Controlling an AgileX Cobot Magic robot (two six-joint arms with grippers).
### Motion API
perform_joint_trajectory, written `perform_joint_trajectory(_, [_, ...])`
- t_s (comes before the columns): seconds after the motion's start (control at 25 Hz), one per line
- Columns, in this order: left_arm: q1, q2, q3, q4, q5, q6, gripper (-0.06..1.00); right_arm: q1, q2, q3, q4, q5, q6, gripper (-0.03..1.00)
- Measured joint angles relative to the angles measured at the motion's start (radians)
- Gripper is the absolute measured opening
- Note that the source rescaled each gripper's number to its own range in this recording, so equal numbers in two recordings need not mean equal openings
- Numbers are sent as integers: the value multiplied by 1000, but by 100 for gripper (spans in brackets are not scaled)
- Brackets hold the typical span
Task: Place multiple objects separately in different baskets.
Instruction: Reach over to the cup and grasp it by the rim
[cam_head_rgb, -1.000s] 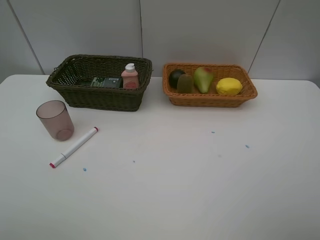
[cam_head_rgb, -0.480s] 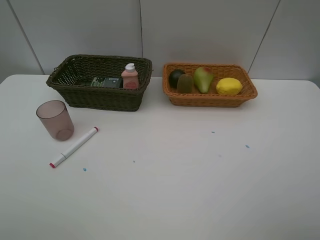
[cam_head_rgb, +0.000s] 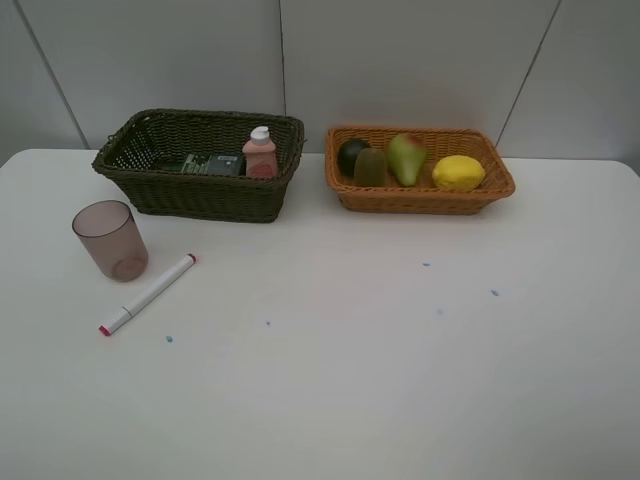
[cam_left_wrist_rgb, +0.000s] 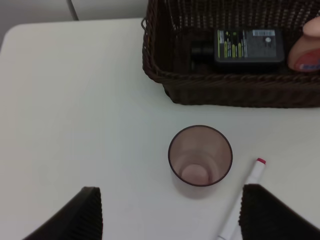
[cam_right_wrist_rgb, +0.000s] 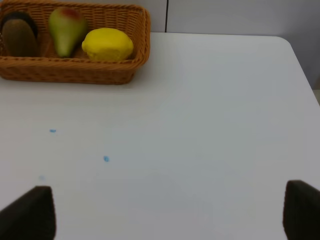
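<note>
The dark green bottle (cam_left_wrist_rgb: 249, 46) lay flat in the dark olive basket (cam_left_wrist_rgb: 225, 92), label up; the left wrist view showed rows of pale yellow-green print and a white barcode strip on it, too small to read. The pink bottle (cam_left_wrist_rgb: 306, 47) stood just right of it, with a red and blue patch on its front, also unreadable.

Only the high view took in both baskets; the dark one sat far left and the orange basket (cam_head_rgb: 420, 201) just to its right, holding the mangosteen (cam_head_rgb: 350, 153), kiwi (cam_head_rgb: 371, 168), pear (cam_head_rgb: 406, 158) and lemon (cam_head_rgb: 458, 173) in a row from left to right. The mauve cup (cam_head_rgb: 110, 240) stood upright on the table (cam_head_rgb: 350, 390), nearer than the dark basket; the white marker (cam_head_rgb: 148, 294) lay slanting near the cup, to its right and apart from it.

The grippers showed only in the wrist views; the left gripper (cam_left_wrist_rgb: 177, 212) hung over the table on the near side of the cup, jaws spread wide, holding nothing; the right gripper (cam_right_wrist_rgb: 167, 212) hung over the right part of the table, well apart from the orange basket, jaws wide, holding nothing.

The table was white with a few small blue specks (cam_head_rgb: 494, 293); a pale grey panelled wall (cam_head_rgb: 400, 60) stood behind.
</note>
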Motion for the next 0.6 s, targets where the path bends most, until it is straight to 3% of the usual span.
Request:
perform_joint_trajectory(0.24, [0, 232, -83, -19, -19, -11, 74, 0, 0, 0, 1, 0, 0, 99])
perform_joint_trajectory(0.6, [0, 364, -88, -27, -35, -64, 74, 0, 0, 0, 1, 0, 0, 99])
